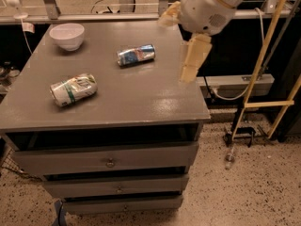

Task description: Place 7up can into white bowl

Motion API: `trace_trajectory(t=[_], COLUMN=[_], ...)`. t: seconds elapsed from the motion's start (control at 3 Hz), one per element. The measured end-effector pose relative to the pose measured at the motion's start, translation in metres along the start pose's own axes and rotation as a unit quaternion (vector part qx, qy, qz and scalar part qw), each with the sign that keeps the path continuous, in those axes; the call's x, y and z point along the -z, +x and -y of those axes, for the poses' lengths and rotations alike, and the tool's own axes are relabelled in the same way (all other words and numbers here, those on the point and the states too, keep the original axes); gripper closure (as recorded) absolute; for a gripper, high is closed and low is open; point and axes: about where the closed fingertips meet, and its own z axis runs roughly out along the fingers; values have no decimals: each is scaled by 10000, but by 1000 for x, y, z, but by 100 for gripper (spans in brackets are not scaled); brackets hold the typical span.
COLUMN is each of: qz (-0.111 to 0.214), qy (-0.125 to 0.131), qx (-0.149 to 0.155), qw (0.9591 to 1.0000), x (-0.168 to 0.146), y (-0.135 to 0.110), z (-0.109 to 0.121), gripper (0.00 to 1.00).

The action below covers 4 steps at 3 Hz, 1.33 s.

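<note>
Camera view: fingers [194,55] apart over table [195,105] edge

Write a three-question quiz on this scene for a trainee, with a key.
1. True or false: the 7up can is inside the white bowl.
2. Where does the tool hang? A: over the bowl. B: over the 7up can. C: by the edge of the table farthest from the bowl.
3. Fill in: the can nearer the tool is the ___ can.

Key:
1. False; it lies on its side on the table, apart from the bowl.
2. C.
3. The blue and silver can.
</note>
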Motion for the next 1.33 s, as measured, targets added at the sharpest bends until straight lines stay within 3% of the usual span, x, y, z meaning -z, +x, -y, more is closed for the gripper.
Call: trace_trajectory(t=[0.33,0.67,1.0,1.33], qz=[303,303,215,264], qy=[-360,-358,-680,-1285], qx=[907,906,1048,1297], qw=[9948,9948,9919,9828], x=[-44,-44,-70,-128], y=[-66,-65,-65,-60], z=[16,16,27,56], gripper=[0,0,0,0])
